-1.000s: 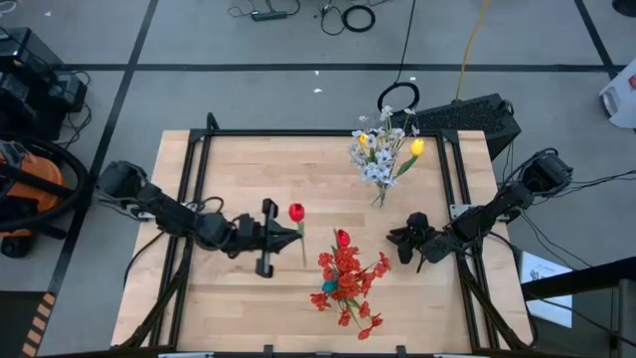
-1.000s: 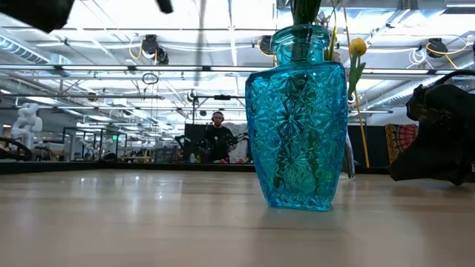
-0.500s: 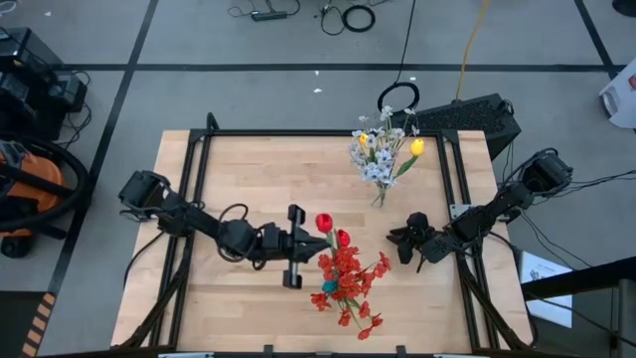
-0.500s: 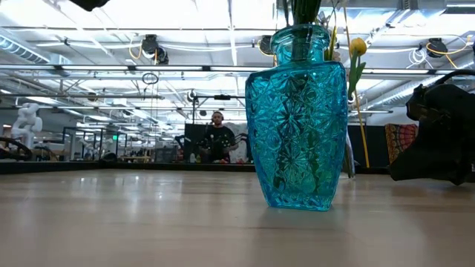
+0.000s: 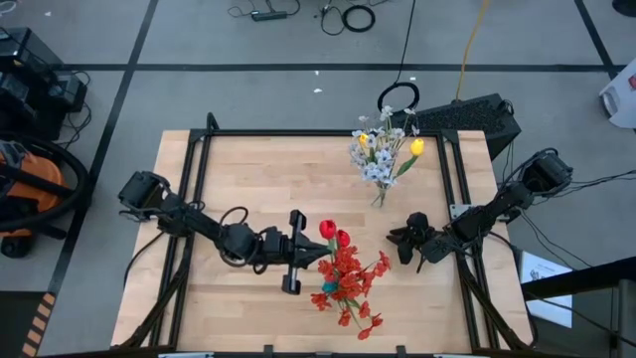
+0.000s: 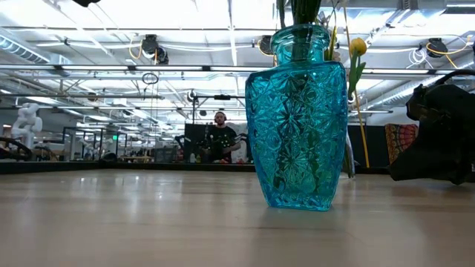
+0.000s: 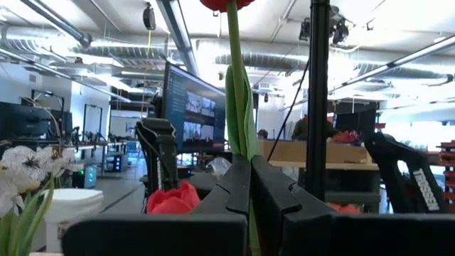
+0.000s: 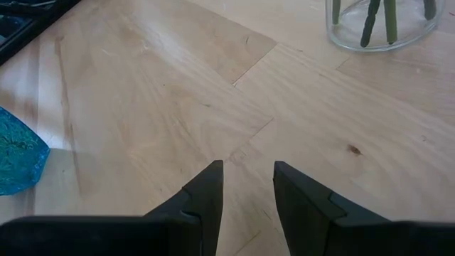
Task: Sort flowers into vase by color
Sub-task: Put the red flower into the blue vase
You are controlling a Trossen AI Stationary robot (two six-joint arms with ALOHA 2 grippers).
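**Red tulip carried across to the red bunch**

Over the last second my left gripper (image 5: 316, 246) has travelled from mid-table toward the centre, and it now sits just beside the blue vase (image 6: 299, 111) with its red flowers (image 5: 348, 278). My fingers are clamped on the green stem of a red tulip (image 5: 327, 229); the wrist view shows the stem (image 7: 237, 92) rising upright from between the closed tips, its bud at the top edge of that picture. From above, the bud has gone from well apart from the red bunch to touching or nearly touching another red tulip (image 5: 343, 239) already standing there.

As I judge it, the carry is nearly finished and the drop is what remains: the stem's foot must find the vase mouth, which is already crowded, so I could snag blossoms or miss the opening.

The clear vase (image 8: 380, 25) with yellow and whitish flowers (image 5: 383, 154) stands at the far side, unchanged. My right gripper (image 5: 401, 242) waits low over the wood at the right, its fingers apart and holding nothing, as it did a second ago.
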